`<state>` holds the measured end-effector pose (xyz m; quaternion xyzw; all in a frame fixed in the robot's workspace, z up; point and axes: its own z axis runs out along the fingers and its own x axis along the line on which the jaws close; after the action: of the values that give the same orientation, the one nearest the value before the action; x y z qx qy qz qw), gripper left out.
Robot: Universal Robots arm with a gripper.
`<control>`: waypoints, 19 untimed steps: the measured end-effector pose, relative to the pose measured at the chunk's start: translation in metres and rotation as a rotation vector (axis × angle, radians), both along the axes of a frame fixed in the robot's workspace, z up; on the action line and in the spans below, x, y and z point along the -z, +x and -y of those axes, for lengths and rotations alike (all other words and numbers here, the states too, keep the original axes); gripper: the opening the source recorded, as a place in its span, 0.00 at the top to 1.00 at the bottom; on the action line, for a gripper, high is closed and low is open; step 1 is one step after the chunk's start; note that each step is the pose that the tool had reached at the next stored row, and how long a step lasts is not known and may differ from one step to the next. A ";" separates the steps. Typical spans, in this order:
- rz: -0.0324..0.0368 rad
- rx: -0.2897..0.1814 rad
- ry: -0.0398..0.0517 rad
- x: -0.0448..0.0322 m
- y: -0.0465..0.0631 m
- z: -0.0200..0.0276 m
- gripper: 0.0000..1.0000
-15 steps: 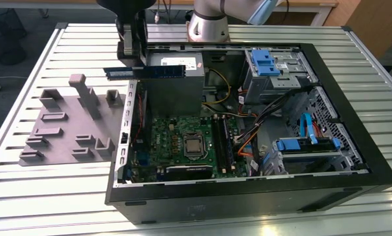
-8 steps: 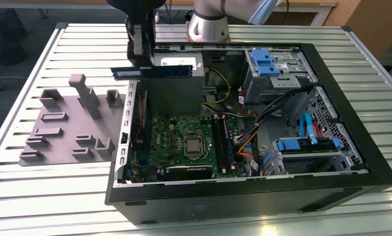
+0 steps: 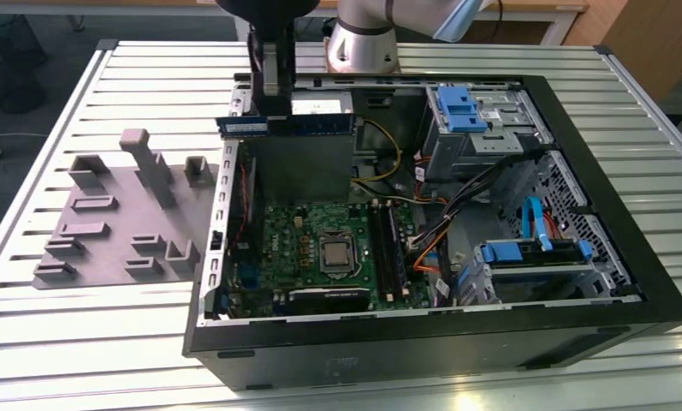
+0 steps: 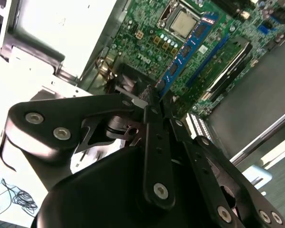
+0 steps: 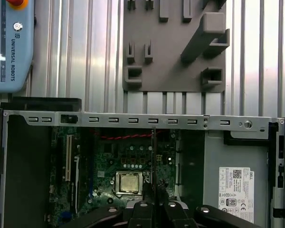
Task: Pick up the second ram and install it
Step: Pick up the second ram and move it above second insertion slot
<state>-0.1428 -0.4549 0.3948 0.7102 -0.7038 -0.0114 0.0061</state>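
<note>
While the jaws of the gripper (image 3: pixel 272 114) clamp the ram (image 3: pixel 317 125) at upper centre of the exterior view, above the case (image 3: pixel 614 257), keeping it level and turning it parallel to the slots (image 3: pixel 388 248) seems key.

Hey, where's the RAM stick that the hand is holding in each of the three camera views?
Exterior view: the second ram hangs level in the hand, above the open case.
Second wrist view: a blue strip running out from the hand over the motherboard.
First wrist view: edge-on, a thin dark line beside the processor.
Shared landmark: the square silver processor.
</note>
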 end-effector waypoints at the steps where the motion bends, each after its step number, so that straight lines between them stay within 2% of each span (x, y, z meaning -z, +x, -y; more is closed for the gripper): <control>1: 0.0001 0.000 0.0000 0.0001 0.002 0.0000 0.86; 19: 0.0001 0.000 0.0001 0.0004 0.044 0.0000 0.86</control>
<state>-0.0990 -0.4549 0.3944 0.7102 -0.7038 -0.0114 0.0060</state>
